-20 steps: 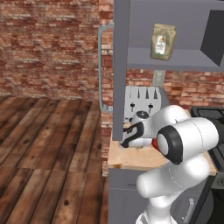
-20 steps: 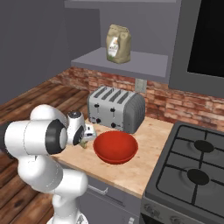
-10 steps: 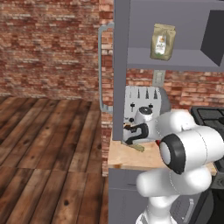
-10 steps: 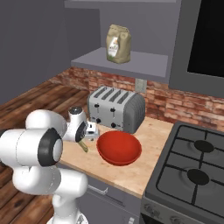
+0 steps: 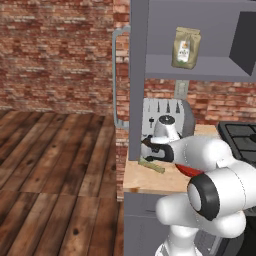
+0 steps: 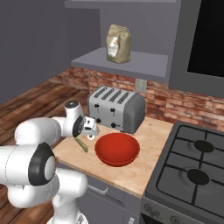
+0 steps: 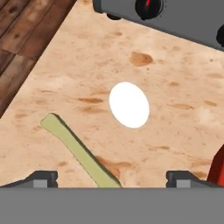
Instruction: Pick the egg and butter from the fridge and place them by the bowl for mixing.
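The small plain white oval egg (image 7: pixel 129 105) lay on the speckled tan bench (image 7: pixel 175 113) — beside the thin pale yellowish-green butter stick (image 7: pixel 81 153); the tool (image 7: pixel 111 177) hung spread apart.

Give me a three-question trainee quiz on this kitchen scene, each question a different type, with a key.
1. True or false: the egg lies on the wooden counter, apart from the butter.
2. Multiple choice: what stands on the counter right behind the red bowl? A) a kettle B) a silver toaster C) a pan
3. Fill in: the paper bag stands on the grey ____ above the toaster.

Key:
1. True. In the hand view bare wood shows between them, and the gripper holds nothing between its open fingertips.
2. B
3. shelf
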